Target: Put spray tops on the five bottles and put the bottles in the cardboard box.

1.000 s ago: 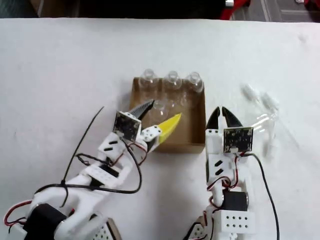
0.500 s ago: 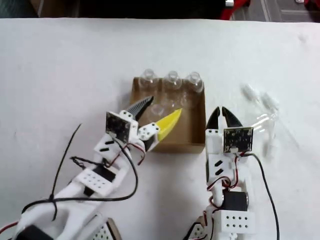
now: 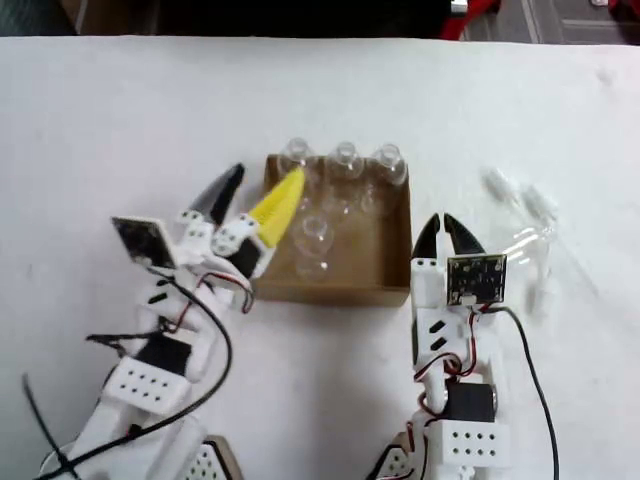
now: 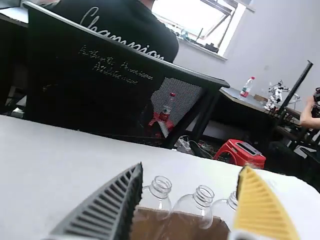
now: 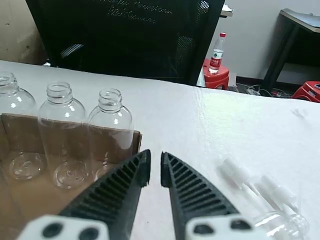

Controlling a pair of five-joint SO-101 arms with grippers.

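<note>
Swinging out of the cardboard box (image 3: 335,293) since a second ago, the left gripper (image 3: 260,180) is now hanging at the box's 10 o'clock corner. Its pincer is gaping wide and gripping nothing. The yellow finger is lying across the left wall and the black one is sitting outside it, over the table (image 3: 120,110). The fourth bottle (image 3: 314,238), which was sitting between those fingers earlier, is now standing free in the box's left half, neck open. Three bottles (image 3: 344,158) are standing in a row against the 12 o'clock wall, all without tops. The right gripper (image 3: 441,220) is keeping its earlier place just outside the box's 3 o'clock wall, pincer narrowed to a slit and holding nothing. Farther toward 3 o'clock, the spray tops (image 3: 505,188) and a fifth bottle (image 3: 530,245) are lying loose on the table, apart from the box. Bare table is stretching wide at 12 o'clock of the box. Between the right wall and the right gripper, room is running tight.
</note>
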